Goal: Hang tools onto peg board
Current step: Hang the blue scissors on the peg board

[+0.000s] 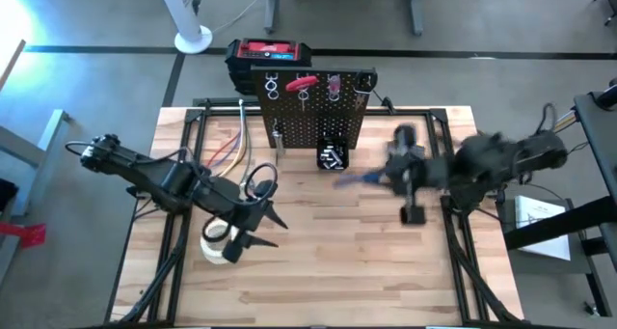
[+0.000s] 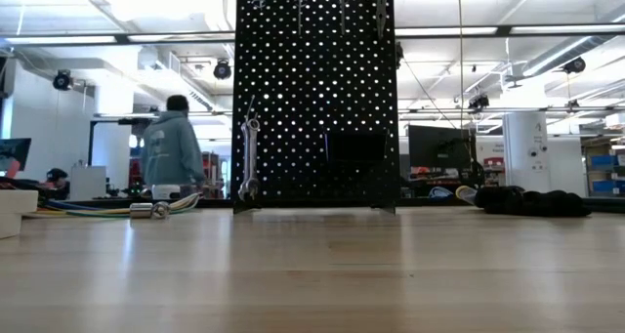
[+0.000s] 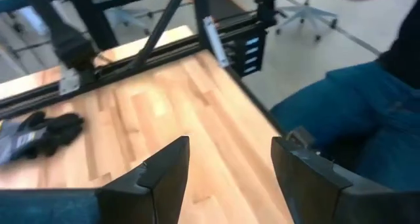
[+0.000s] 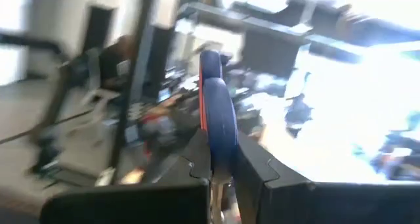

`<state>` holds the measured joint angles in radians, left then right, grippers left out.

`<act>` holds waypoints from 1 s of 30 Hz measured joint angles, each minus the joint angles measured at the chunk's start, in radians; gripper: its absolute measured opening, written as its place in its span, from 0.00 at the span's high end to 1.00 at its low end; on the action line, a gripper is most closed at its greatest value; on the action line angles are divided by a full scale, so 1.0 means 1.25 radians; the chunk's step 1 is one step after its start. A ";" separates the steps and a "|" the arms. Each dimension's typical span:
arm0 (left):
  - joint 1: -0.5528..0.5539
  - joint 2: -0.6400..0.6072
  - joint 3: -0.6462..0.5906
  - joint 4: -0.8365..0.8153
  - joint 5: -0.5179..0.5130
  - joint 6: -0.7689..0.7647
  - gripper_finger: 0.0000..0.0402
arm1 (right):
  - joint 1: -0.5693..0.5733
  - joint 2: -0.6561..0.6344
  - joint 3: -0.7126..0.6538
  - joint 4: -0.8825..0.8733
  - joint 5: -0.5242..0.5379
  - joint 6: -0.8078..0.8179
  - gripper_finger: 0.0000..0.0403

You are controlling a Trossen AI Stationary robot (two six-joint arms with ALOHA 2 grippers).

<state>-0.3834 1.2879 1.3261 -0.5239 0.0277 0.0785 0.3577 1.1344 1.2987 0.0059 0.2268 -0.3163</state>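
A: Start left of the peg board (image 1: 313, 102). What's the left claw (image 1: 262, 228) doing?

B: It hangs over the worktop (image 1: 328, 271), in front of the peg board and off toward its left edge, fingers half open with nothing between them. A white tape roll (image 1: 216, 244) lies just beside it, and a black glove (image 3: 46, 132) shows farther off in its wrist view.

A: And the peg board itself?

B: Upright at the worktop's back edge. Tools already hang along its top row, a red-handled tool (image 1: 302, 81) among them, a wrench (image 2: 250, 157) hangs lower on its left side, and a small black bin (image 1: 333, 155) is mounted on its lower right.

A: To the right of it?

B: The right claw (image 1: 376, 178) is in front of the peg board's right side, clamped narrow on a blue-handled tool (image 4: 215, 115), probably pliers or snips; the frames are too smeared to say.

A: So which step?

B: I'd judge carrying that tool in for hanging. Next it needs lifting to a free hook on the top row and threading on.

A: Room?

B: Open worktop lies in front of the peg board; the bin and hung tools crowd the approach.
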 joint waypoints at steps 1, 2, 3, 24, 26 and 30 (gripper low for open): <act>0.001 -0.005 -0.025 0.026 -0.014 -0.006 0.50 | -0.014 -0.022 0.000 0.000 0.009 -0.005 0.96; 0.002 -0.008 -0.047 0.056 -0.027 -0.010 0.51 | -0.030 -0.044 0.000 0.000 0.010 -0.009 0.96; 0.002 -0.010 -0.071 0.082 -0.035 -0.013 0.52 | -0.048 -0.062 0.000 0.005 0.011 -0.016 0.96; 0.038 -0.012 -0.252 0.264 -0.079 -0.043 0.58 | -0.651 -0.060 0.110 0.024 -0.397 0.047 0.96; 0.039 -0.012 -0.252 0.265 -0.079 -0.042 0.58 | -0.687 -0.039 0.133 0.020 -0.435 0.069 0.96; 0.042 -0.012 -0.254 0.264 -0.079 -0.036 0.58 | -0.760 0.009 0.165 -0.002 -0.508 0.133 0.96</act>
<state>-0.3312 1.2732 1.0089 -0.1935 -0.0715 0.0329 -0.5922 1.1462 1.5052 0.0040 -0.4085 -0.1505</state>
